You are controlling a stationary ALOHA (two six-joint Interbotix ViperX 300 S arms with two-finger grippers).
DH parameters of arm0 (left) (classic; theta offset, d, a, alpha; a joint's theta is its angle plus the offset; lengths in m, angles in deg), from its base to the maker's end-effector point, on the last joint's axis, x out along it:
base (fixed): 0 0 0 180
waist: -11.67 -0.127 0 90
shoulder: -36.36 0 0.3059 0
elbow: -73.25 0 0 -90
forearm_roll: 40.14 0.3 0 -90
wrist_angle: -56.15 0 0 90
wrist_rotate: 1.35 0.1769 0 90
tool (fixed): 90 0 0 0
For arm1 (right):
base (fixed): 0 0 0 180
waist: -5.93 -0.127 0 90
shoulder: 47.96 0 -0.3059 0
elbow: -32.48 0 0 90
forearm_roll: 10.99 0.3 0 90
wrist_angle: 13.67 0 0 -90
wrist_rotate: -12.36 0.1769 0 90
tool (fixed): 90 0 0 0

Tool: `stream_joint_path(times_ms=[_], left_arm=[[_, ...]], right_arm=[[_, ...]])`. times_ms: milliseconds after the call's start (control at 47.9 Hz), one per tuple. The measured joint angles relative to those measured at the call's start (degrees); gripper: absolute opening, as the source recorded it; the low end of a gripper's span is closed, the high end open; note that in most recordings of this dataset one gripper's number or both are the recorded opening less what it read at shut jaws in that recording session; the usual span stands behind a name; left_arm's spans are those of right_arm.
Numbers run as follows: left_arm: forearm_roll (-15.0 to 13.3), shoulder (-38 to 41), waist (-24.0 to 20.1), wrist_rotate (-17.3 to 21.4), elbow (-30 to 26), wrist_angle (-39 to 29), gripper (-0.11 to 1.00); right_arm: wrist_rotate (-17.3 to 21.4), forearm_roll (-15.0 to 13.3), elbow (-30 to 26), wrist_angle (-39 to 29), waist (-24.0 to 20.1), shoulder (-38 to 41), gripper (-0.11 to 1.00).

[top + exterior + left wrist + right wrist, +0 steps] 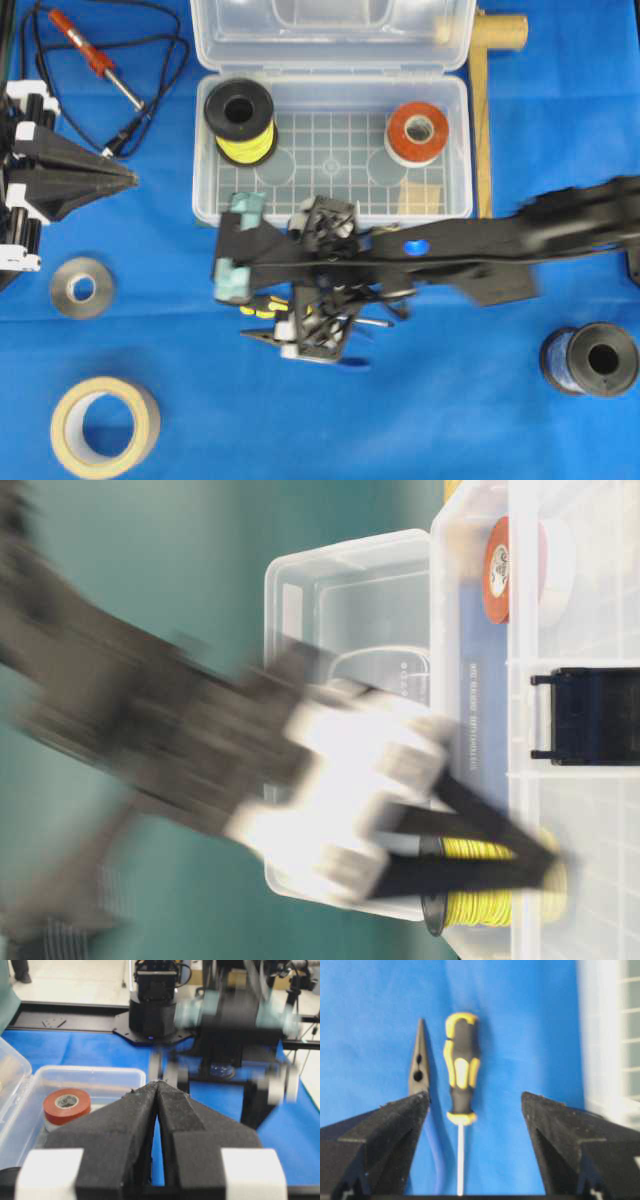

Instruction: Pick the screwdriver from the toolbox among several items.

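The screwdriver [461,1067], with a yellow-and-black handle, lies on the blue cloth in front of the toolbox [330,140], outside it. It lies between my right gripper's [474,1095] open jaws, apart from both, handle pointing away. In the overhead view its handle [262,308] peeks out under the right gripper [270,285], which reaches across from the right and is blurred. The toolbox holds a yellow spool [240,120], an orange tape roll [417,132] and a wooden block [422,195]. My left gripper [128,178] is shut and empty at the far left; its shut tips also show in the left wrist view [157,1084].
Blue-handled pliers [418,1067] lie right beside the screwdriver, partly under my right gripper's left finger. A corded soldering iron [90,50], a grey tape roll [82,288], a tan tape roll [105,425], a dark spool [590,360] and a wooden piece [482,110] lie around.
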State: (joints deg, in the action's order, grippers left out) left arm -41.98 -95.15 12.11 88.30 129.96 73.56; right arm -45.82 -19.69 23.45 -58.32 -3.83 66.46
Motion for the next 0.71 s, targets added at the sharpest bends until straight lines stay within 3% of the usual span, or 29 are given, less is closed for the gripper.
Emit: stream_joint_path(times_ms=[209, 480, 709], left_arm=[[0.0, -0.09, -0.09, -0.35, -0.09, 0.0, 0.0], [0.0, -0.26, 0.0, -0.62, 0.0, -0.09, 0.0], [0.09, -0.26, 0.0, -0.88, 0.09, -0.09, 0.0]], right_arm=[[4.66, -10.02, 7.29, -2.99, -2.55, -12.39, 0.75], [17.31, -21.36, 27.16, -0.79, -6.68, -32.08, 0.75], [23.99, -28.21, 44.38, 3.96, -9.58, -50.54, 0.75]])
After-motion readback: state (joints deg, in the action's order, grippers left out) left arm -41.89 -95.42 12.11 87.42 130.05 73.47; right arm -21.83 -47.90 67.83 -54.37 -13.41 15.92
